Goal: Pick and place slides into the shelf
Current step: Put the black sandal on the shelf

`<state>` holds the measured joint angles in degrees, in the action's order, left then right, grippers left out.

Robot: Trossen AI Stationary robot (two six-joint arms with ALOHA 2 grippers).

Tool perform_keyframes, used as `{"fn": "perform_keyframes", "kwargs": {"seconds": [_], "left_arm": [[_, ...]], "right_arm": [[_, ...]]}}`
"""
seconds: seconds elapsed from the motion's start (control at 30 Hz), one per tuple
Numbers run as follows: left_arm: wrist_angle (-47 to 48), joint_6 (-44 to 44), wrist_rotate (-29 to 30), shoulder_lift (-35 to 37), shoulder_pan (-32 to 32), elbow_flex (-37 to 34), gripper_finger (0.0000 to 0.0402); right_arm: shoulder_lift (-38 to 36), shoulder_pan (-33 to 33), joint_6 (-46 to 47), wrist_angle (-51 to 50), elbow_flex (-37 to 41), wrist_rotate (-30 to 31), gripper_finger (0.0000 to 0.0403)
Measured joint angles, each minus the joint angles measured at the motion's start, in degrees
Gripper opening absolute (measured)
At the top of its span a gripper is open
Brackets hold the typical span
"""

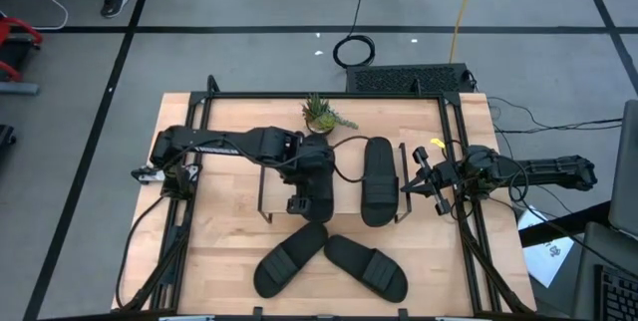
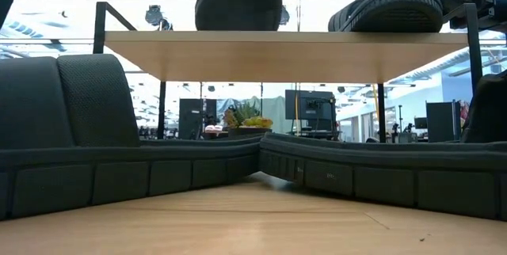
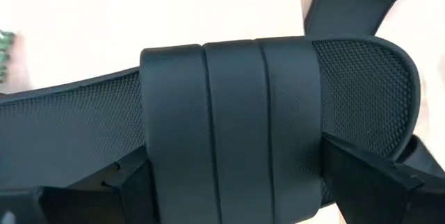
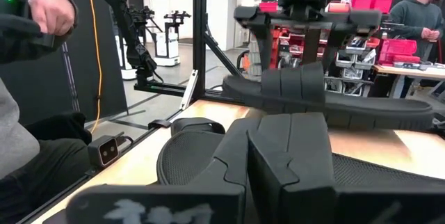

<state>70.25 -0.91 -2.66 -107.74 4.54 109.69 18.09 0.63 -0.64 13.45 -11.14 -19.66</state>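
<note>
slides [image 1: 377, 174] top shelf [image 1: 344, 201] on wooden table [image 1: 229, 251].

Two slides [image 1: 347, 186] on the shelf [image 1: 269, 193], two slides [image 1: 329, 261] before it.

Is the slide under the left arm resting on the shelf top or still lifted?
Cannot tell. The left claw straddles the slide's strap over the shelf; no view shows contact underneath.
</note>
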Motion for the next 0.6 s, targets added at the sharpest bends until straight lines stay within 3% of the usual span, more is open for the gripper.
{"fn": "perform_keyframes", "kwargs": {"seconds": [0.4, 0.6], "left_arm": [[-4.3, 2.2, 2.0, 0.1, 0.4, -6.7, 0.0338], [-4.6, 2.8, 1.9, 0.2, 1.0, -7.0, 0.0384]], "right_arm": [[0.0, 0.0, 0.1, 0.0, 0.0, 0.0, 0.0], [0.0, 0.0, 0.7, 0.0, 0.0, 0.0, 0.0]]}}
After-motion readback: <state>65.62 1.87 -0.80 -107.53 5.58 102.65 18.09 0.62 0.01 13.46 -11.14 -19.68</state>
